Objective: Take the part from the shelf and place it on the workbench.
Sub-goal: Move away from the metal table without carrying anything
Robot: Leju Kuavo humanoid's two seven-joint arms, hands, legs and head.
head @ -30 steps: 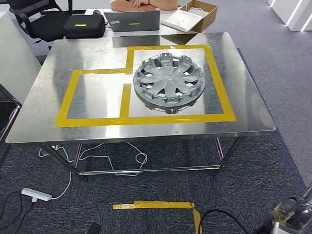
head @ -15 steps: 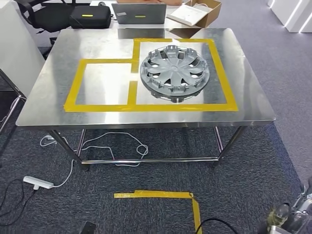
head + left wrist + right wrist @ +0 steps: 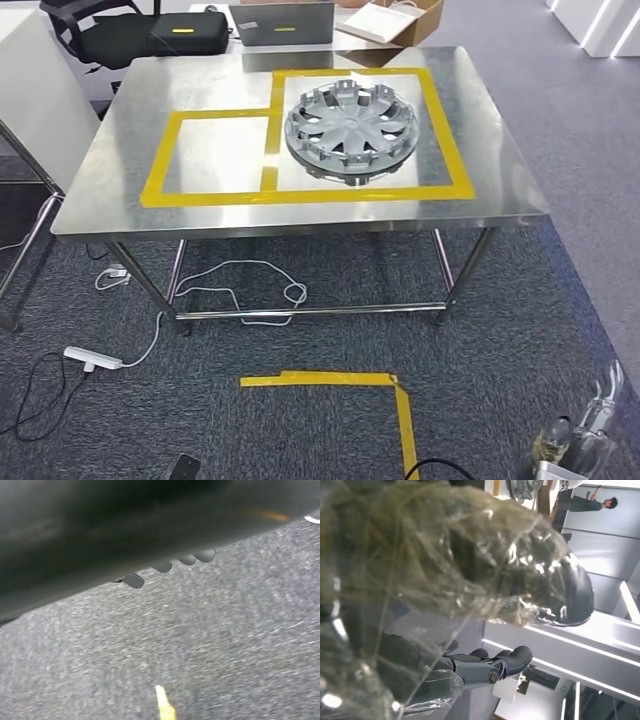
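The part, a grey wheel cover, lies on the workbench inside the larger yellow-taped square, well apart from the right hand; that hand holds nothing, fingers extended; left hand's state cannot be told; the whole view has shifted since earlier, the camera moving.

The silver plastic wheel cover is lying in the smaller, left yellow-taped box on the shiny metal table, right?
Not quite. The head view shows the silver plastic wheel cover lying in the larger, right yellow-taped box on the shiny metal table; the smaller left box holds nothing.
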